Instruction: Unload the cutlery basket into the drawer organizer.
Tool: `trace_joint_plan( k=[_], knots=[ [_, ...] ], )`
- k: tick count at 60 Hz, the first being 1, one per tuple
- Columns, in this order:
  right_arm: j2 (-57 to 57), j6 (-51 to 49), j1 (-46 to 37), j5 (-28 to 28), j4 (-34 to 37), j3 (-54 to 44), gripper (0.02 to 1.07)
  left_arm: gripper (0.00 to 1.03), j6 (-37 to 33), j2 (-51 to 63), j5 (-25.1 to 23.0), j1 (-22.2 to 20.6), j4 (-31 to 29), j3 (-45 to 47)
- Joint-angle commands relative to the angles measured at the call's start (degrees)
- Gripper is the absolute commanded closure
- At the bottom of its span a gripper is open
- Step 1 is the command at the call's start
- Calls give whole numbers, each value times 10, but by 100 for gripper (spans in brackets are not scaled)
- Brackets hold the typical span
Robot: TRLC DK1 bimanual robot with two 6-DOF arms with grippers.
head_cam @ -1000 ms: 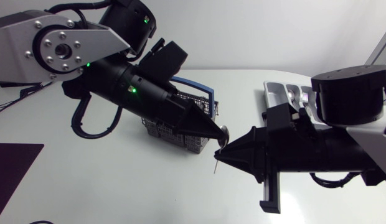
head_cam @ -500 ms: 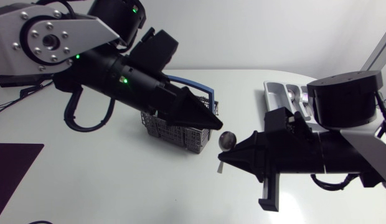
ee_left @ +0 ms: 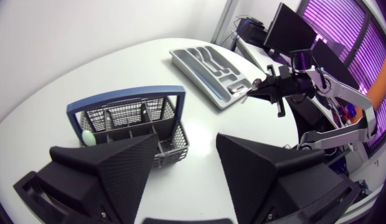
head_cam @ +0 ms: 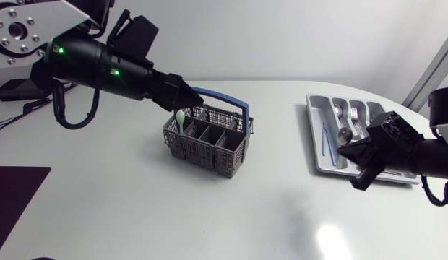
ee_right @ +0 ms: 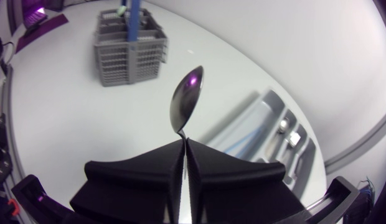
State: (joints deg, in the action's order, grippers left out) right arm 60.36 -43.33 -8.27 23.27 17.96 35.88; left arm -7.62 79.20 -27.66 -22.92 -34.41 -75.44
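A white round worktop [head_cam: 137,209] carries a grey mesh plastic cutlery basket with a blue handle [head_cam: 207,141] near its middle. Well to the right of the basket lies a grey plastic drawer organizer with long compartments [head_cam: 311,126].

The left arm [head_cam: 101,65] slopes down from the far left of the basket, its tip hanging just above the basket's far left corner beside the handle. In its wrist view the left jaws stand wide apart with nothing between them, and the basket [ee_left: 127,124] sits below and ahead. A pale green plastic spoon [head_cam: 180,117] stands upright in that corner compartment.

The right arm [head_cam: 419,155] lies low, far right of the basket, pointing back toward it over the organizer's near end. The right jaws are pressed together on the thin handle of a shiny metal spoon [ee_right: 185,99], whose bowl sticks out ahead over the organizer [ee_right: 255,124].

Half a second ago both tips met just right of the basket's front, the metal spoon in the right jaws. Since then the left arm has drawn back over the basket, and the right arm has carried the spoon away to the organizer.
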Motion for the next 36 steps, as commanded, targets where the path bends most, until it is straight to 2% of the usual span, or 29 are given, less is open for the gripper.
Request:
trace_joint_plan(
  k=[1,11,23,36],
  knots=[
    [37,-47,-37,-40,-47,-15,99,36,-23,11,14,29,10,22],
    [100,-79,-116,-85,-111,2,99,36,-51,36,25,94,38,42],
    [207,-101,-167,-161,-208,21,98,36,-72,64,26,153,67,52],
    [300,-116,-191,-227,-297,29,98,36,-91,89,26,177,107,75]
  ],
)
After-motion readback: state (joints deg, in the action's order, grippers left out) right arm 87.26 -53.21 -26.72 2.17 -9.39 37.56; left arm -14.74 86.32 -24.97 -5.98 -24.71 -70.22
